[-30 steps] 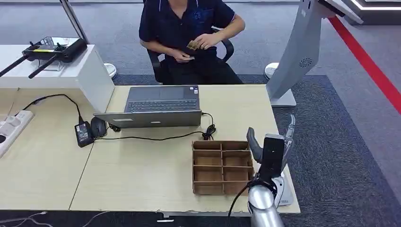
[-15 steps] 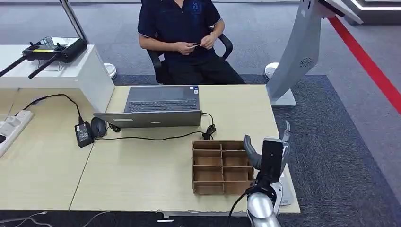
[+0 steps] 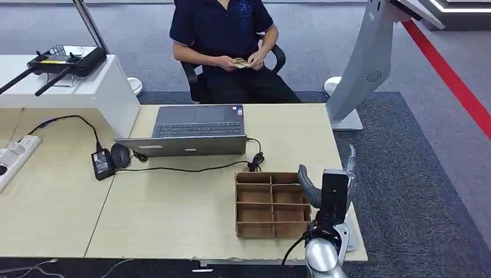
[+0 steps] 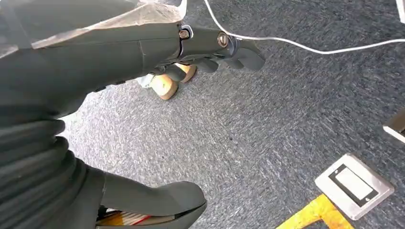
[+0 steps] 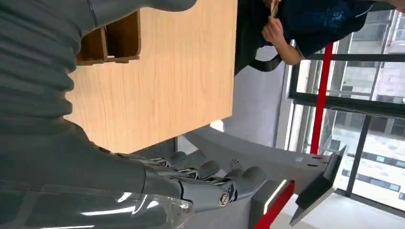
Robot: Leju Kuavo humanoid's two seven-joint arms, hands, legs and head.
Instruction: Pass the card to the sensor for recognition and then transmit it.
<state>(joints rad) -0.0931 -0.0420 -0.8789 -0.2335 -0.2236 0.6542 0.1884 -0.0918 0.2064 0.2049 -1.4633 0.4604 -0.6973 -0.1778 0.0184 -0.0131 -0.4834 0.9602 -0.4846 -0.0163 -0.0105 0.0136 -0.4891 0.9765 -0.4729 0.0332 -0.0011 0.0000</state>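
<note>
A seated person beyond the table holds several tan cards (image 3: 241,62) in both hands; the right wrist view catches the cards (image 5: 274,6) too. My right hand (image 3: 331,186) is raised over the table's right front corner, fingers apart and empty, thumb toward the cardboard box (image 3: 271,204). The right wrist view shows this hand (image 5: 157,183) stretched out beside the table edge. A small white device (image 3: 347,238) lies on the table, mostly hidden behind my right arm. In the left wrist view my left hand (image 4: 157,45) hangs over grey carpet, fingers loose and holding nothing.
An open laptop (image 3: 197,130) stands mid-table, with a cable, mouse and power brick (image 3: 102,164) to its left. A grey kiosk stand (image 3: 367,63) rises right of the table. A white cabinet with a black controller (image 3: 66,61) sits at far left. A floor socket (image 4: 353,186) lies below.
The person has kept the cards at about the same height, near the waist. My right hand has shifted slightly left and down, staying empty.
</note>
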